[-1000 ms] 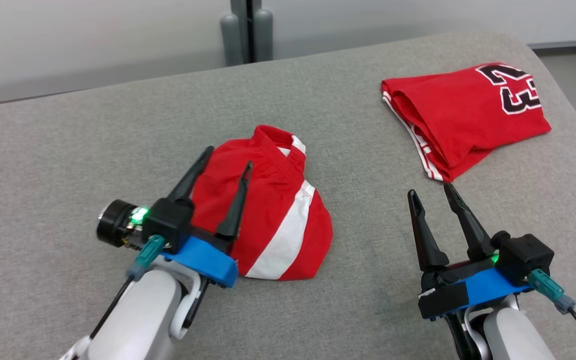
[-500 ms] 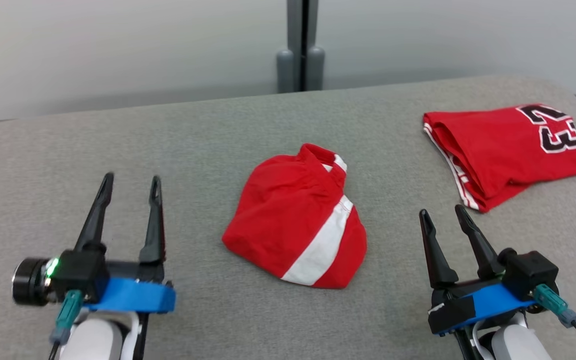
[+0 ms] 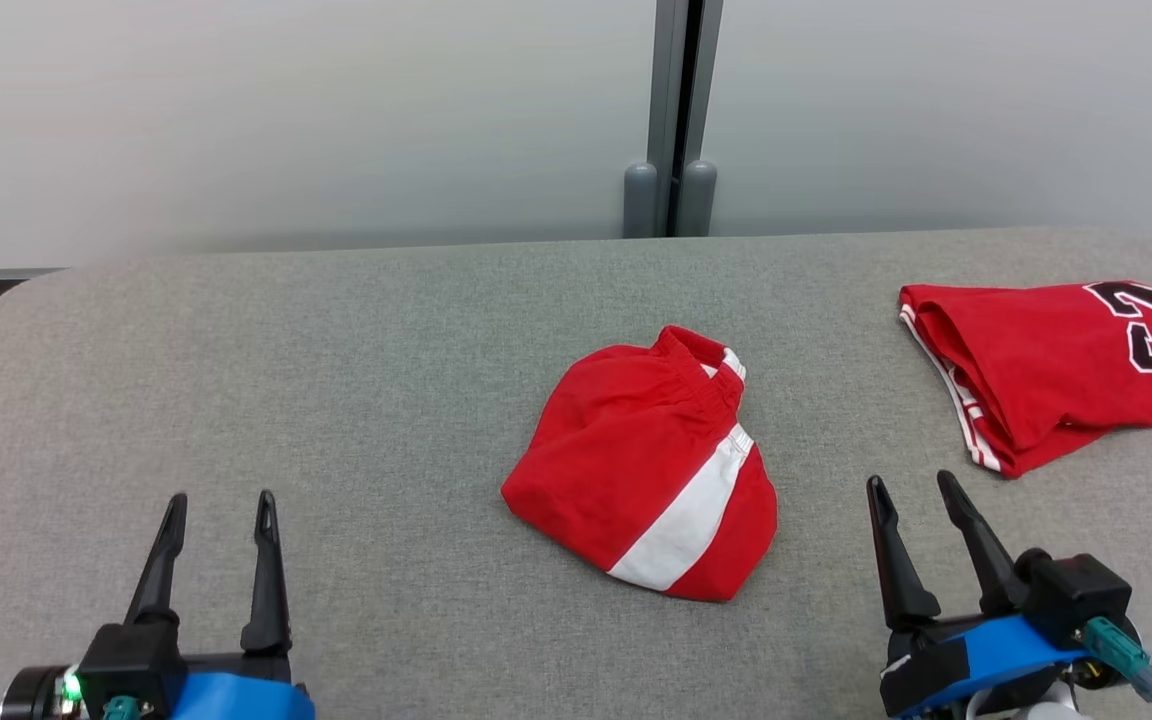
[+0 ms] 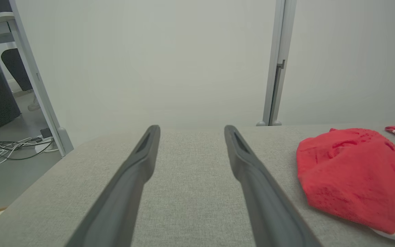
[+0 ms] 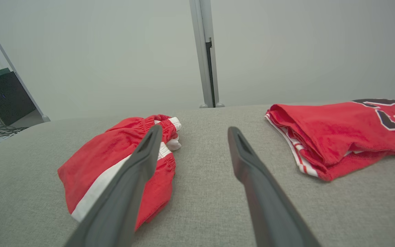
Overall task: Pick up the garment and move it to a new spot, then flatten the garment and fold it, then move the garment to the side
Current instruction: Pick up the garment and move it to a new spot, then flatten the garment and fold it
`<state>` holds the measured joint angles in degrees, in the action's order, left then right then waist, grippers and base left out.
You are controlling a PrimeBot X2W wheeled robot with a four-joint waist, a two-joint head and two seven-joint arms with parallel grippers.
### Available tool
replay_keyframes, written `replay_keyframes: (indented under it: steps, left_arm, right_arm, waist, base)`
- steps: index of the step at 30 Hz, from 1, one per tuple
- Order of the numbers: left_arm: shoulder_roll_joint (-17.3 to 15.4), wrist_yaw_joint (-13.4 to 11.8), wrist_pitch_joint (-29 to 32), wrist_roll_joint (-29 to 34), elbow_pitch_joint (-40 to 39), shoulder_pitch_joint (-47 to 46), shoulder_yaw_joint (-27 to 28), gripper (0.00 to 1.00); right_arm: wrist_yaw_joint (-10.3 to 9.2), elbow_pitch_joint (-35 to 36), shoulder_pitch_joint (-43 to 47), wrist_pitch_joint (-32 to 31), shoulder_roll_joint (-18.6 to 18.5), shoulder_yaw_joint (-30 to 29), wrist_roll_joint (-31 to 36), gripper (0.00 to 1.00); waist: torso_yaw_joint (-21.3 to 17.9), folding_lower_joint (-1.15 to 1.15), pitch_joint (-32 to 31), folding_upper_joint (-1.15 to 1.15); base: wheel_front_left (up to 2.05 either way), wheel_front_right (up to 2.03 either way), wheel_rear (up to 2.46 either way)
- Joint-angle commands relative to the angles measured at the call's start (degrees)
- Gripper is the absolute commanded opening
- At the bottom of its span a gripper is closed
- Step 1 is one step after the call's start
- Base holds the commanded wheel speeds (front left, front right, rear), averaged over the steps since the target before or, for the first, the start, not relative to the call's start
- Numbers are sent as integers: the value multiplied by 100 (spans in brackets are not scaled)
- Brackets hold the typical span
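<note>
item 1, garment (image 3: 636, 460): we record red shorts with a broad white stripe, bunched into a rounded heap near the middle of the grey padded surface (image 3: 336, 400), waistband toward the far edge.

item 2, left gripper (image 3: 220, 500): low at the left of the head view, fingers spread, nothing between them. we place the garment well apart from it, to its right and somewhat farther ahead, with no contact. in the left wrist view the left gripper (image 4: 191, 129) points over bare grey fabric, and the garment (image 4: 351, 178) lies beyond the right-hand finger.

item 3, right gripper (image 3: 910, 483): low at the right, fingers spread, holding nothing. we place the garment to its left, near but clear of it. in the right wrist view the right gripper (image 5: 194, 129) points between the two red pieces, and the garment (image 5: 91, 161) sits at the left, partly hidden by one finger.

item 4, jersey (image 3: 1066, 370): red, folded, black number 23 edged in white, at the far right of the surface, apart from the garment, ahead and right of the right gripper.

item 5, post (image 3: 671, 120): grey upright against the pale wall behind.
</note>
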<state>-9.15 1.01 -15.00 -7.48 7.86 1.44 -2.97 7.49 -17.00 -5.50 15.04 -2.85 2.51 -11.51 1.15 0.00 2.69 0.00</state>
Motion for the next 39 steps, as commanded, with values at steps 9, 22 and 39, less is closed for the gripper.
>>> replay_keyframes:
  steps: [9, 22, 39]
  left_arm:
    - [188, 160, -24, 162, 201, 308, 313, 100]
    - [327, 246, -24, 311, 197, 359, 548, 100]
    - [415, 313, -24, 433, 211, 292, 681, 100]
  right_arm:
    - [1, -76, 297, 18, -8, -24, -38, 100]
    - [1, -84, 336, 18, -8, 4, -34, 100]
    - [1, -150, 295, 18, -8, 15, -44, 100]
  waist:
    - [-2, 0, -155, 0]
    - [-43, 0, -215, 0]
    - [-42, 0, -157, 0]
  base:
    - [0, 0, 0]
    - [0, 0, 0]
    - [0, 0, 0]
